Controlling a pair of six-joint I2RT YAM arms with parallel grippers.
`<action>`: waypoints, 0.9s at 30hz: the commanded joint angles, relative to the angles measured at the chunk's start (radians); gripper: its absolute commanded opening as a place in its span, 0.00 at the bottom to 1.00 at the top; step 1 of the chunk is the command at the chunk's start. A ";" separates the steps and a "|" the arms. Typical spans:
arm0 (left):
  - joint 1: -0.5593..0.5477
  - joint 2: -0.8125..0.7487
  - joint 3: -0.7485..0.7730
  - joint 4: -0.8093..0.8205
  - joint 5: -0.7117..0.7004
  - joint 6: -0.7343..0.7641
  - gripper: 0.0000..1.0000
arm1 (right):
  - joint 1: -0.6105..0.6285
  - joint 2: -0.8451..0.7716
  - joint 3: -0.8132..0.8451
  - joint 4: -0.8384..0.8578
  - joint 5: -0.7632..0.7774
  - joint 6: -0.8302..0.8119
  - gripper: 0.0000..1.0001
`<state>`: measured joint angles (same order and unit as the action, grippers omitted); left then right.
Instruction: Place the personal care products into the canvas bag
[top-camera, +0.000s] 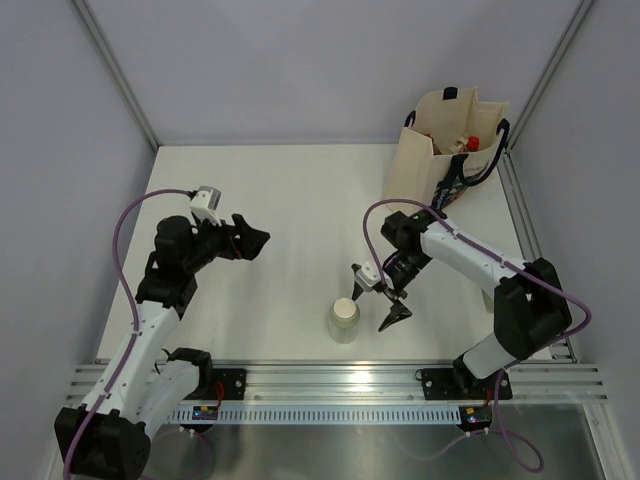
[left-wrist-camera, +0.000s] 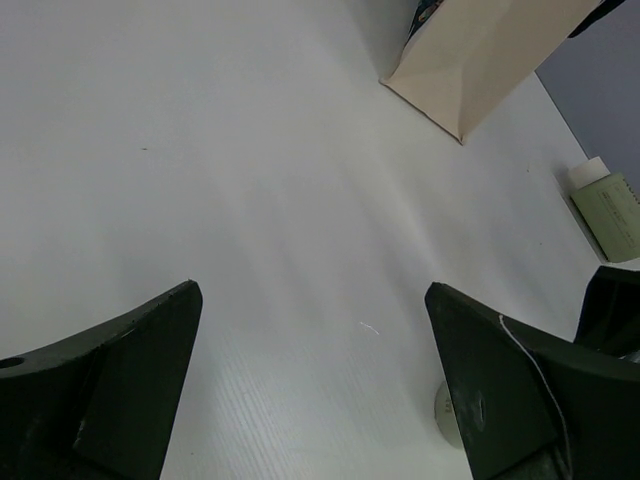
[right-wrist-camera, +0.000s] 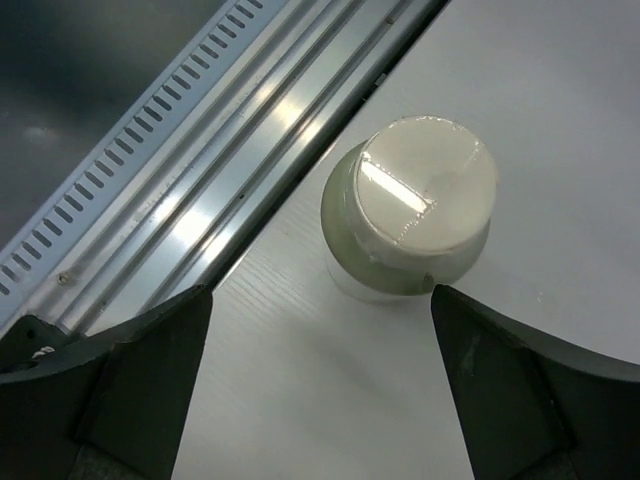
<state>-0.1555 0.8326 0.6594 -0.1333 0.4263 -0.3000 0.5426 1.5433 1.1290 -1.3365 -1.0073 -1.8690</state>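
A pale bottle with a white cap (top-camera: 343, 319) stands upright near the table's front edge. My right gripper (top-camera: 377, 300) is open and empty just to its right, apart from it. In the right wrist view the bottle (right-wrist-camera: 420, 210) sits beyond the open gripper (right-wrist-camera: 320, 370). The canvas bag (top-camera: 447, 150) stands upright at the back right, and a red cap (top-camera: 471, 143) shows inside it. My left gripper (top-camera: 247, 240) is open and empty over the left middle of the table. A second pale white-capped bottle (left-wrist-camera: 610, 210) lies at the right in the left wrist view, right of the bag (left-wrist-camera: 480, 55).
A slotted metal rail (top-camera: 340, 385) runs along the table's front edge, close to the standing bottle; it also shows in the right wrist view (right-wrist-camera: 190, 170). Grey walls close in the table at the back and sides. A metal frame strip (top-camera: 525, 240) runs along the right edge.
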 joint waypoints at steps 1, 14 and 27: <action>-0.004 -0.033 0.000 0.023 0.022 -0.011 0.99 | 0.034 0.050 0.003 0.031 -0.093 0.100 0.99; -0.004 -0.052 0.013 0.001 -0.003 -0.028 0.99 | 0.198 0.112 -0.038 0.484 -0.109 0.564 1.00; -0.004 -0.073 0.008 -0.012 -0.046 -0.030 0.99 | 0.299 0.193 0.017 0.519 -0.059 0.593 0.82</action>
<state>-0.1562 0.7834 0.6594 -0.1692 0.4061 -0.3229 0.8204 1.7153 1.0985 -0.8341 -1.0786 -1.2938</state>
